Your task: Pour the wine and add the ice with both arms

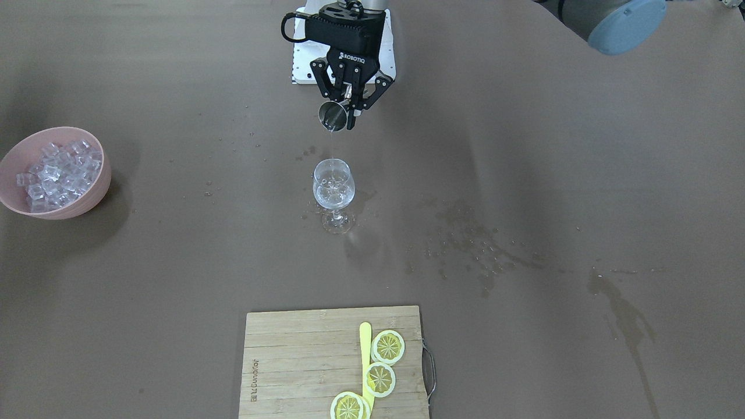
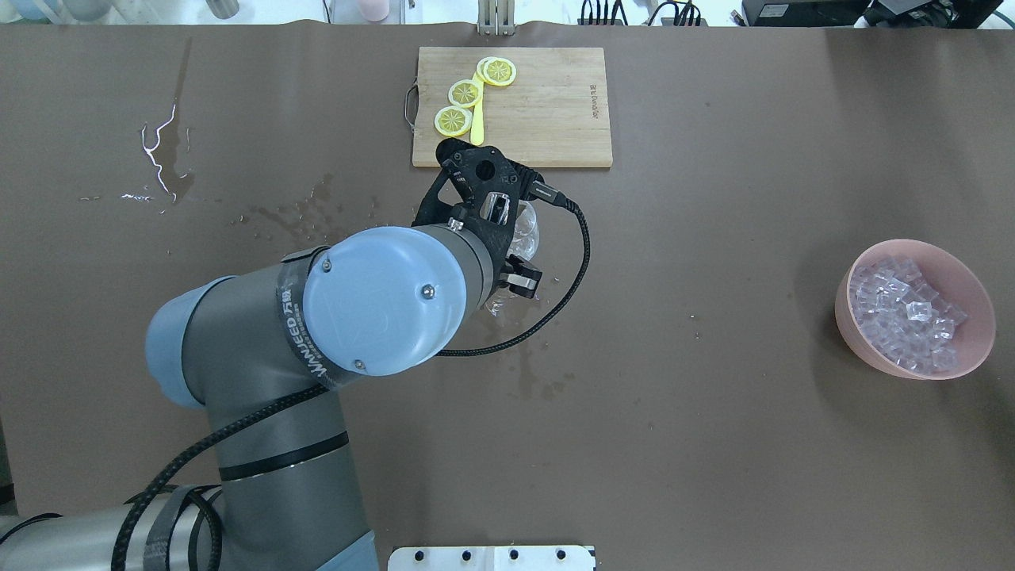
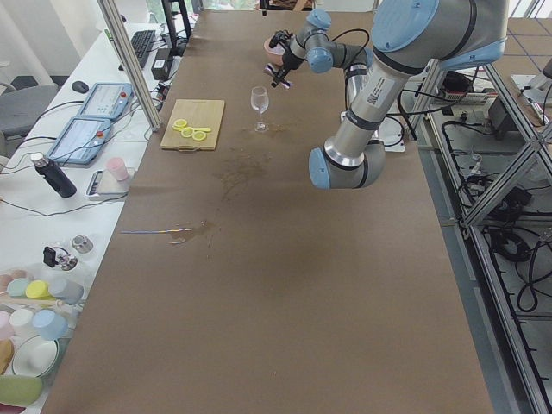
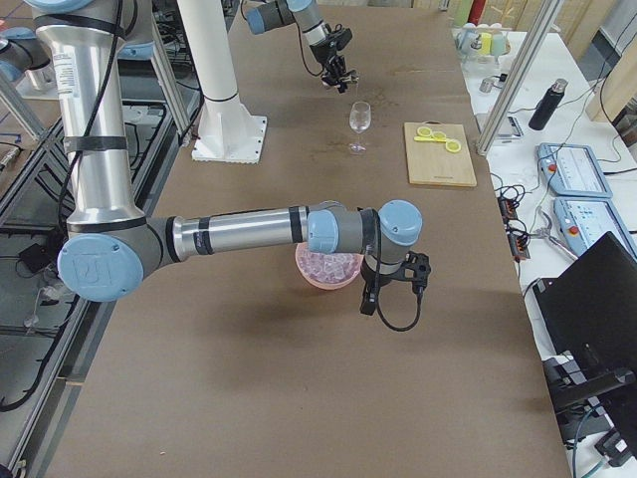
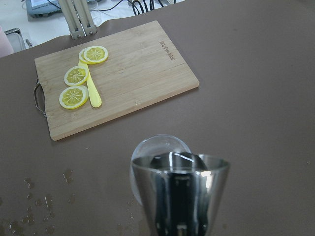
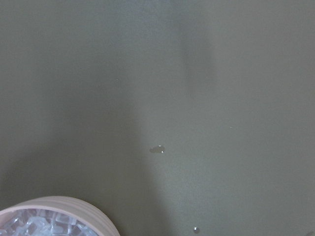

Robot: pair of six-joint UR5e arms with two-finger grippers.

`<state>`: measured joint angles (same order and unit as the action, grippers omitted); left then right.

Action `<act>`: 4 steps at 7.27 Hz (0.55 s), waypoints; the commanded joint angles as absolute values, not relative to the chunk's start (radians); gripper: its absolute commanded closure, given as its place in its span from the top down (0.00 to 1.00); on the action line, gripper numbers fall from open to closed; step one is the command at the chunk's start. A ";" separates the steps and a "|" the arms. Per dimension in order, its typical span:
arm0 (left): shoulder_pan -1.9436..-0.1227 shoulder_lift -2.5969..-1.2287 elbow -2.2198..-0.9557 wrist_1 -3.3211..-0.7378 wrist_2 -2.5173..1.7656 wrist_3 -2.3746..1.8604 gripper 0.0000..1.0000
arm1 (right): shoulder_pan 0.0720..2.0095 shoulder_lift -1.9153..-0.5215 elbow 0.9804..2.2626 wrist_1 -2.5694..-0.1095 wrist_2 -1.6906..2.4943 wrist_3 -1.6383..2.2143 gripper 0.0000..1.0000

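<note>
My left gripper (image 1: 343, 113) is shut on a small steel measuring cup (image 1: 333, 115), tipped above the wine glass (image 1: 333, 187). A thin clear stream of wine (image 1: 332, 145) falls from the cup into the glass, which stands upright mid-table with a little liquid in its bowl. In the left wrist view the cup (image 5: 179, 191) fills the foreground with the glass rim (image 5: 160, 146) behind it. Ice cubes (image 1: 58, 169) fill a pink bowl (image 1: 100, 189) at the table's side. My right gripper (image 4: 393, 289) hangs beside that bowl (image 4: 328, 271); it is open.
A wooden cutting board (image 1: 302, 361) with lemon slices (image 1: 387, 347) and a yellow knife lies beyond the glass. Wet spill patches (image 1: 465, 244) mark the brown table. The white base block (image 1: 302, 58) sits behind the left gripper. The left arm's cable (image 2: 579, 262) loops beside the glass.
</note>
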<state>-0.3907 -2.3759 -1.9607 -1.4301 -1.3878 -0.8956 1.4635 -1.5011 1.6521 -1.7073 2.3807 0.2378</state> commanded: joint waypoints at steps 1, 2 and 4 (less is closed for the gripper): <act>-0.426 -2.378 -1.950 -1.425 -1.436 -0.893 0.00 | 1.463 -1.502 1.652 -1.707 2.381 0.238 1.00; -0.439 -2.381 -1.942 -1.425 -1.456 -0.891 0.00 | 1.463 -1.502 1.652 -1.707 2.381 0.238 1.00; -0.443 -2.448 -1.939 -1.314 -1.473 -0.862 0.00 | 1.463 -1.500 1.649 -1.707 2.381 0.238 1.00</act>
